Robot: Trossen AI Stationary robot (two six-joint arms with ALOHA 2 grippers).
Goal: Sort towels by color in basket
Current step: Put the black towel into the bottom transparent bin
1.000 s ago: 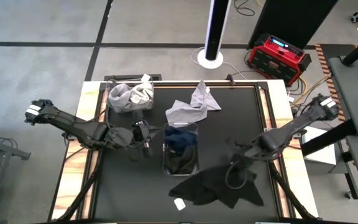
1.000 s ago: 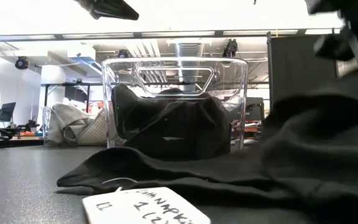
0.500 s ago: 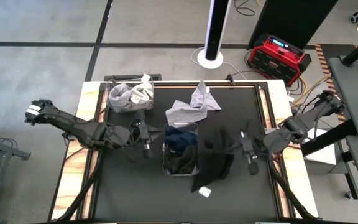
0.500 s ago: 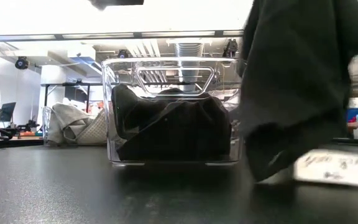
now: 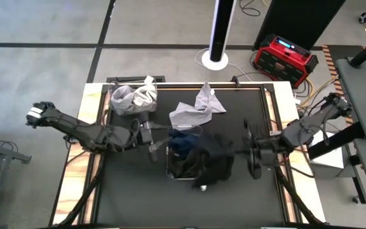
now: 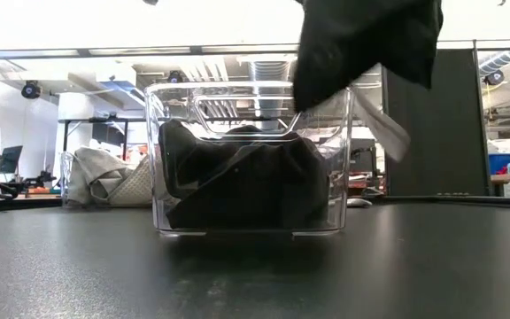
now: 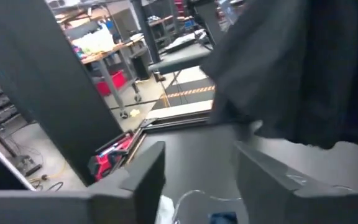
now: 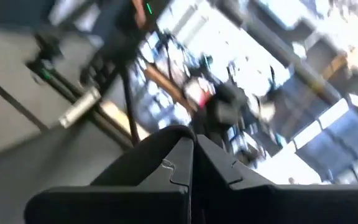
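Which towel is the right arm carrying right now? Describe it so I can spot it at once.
Start at the clear basket in the middle of the black table. Draped over its right rim and hanging from the right gripper is the black towel. It is the only cloth lifted off the table, with a white tag dangling from it.

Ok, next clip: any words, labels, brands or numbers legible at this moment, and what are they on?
None can be read.
White tag on the black towel held by the right gripper: seen in the low view, writing not legible.
Red box on the floor: small display, too small to read.
Left gripper beside the clear basket: no markings.
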